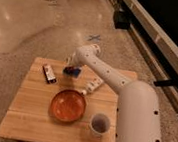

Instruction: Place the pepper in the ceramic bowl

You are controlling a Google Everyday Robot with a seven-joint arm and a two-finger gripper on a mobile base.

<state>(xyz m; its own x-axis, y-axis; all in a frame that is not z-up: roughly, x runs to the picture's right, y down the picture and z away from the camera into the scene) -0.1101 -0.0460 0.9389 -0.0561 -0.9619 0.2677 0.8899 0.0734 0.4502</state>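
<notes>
A low square wooden table (24, 118) stands on a polished speckled floor. A thick white robot arm (135, 118) rises from the near right corner of the scene and reaches out over the table towards its far edge, bending at a rounded wrist.

At the end of the arm, the gripper (71, 65) points down over the far middle of the table. It is partly hidden by the wrist, so it cannot be told whether it is open or closed, or whether it grips anything.

Right under the gripper lies a flat dark-blue square piece (75, 72). A small dark-red shape, the pepper (66, 71), shows against the left edge of that blue piece, just below the gripper. It is too small to tell whether the gripper touches it.

The ceramic bowl (68, 105), wide, shallow and glossy orange-red, sits near the middle of the table, nearer than the pepper and apart from it. Nothing can be seen inside it.

A dark rectangular packet (48, 73) with red and white marks lies to the left of the gripper. A small white object (94, 85) lies to the right of the bowl's far rim, beside the arm. A white round cup (100, 124) stands near the bowl's right side, towards the near edge.

On the floor beyond the table is a small blue cross mark (94, 37).
</notes>
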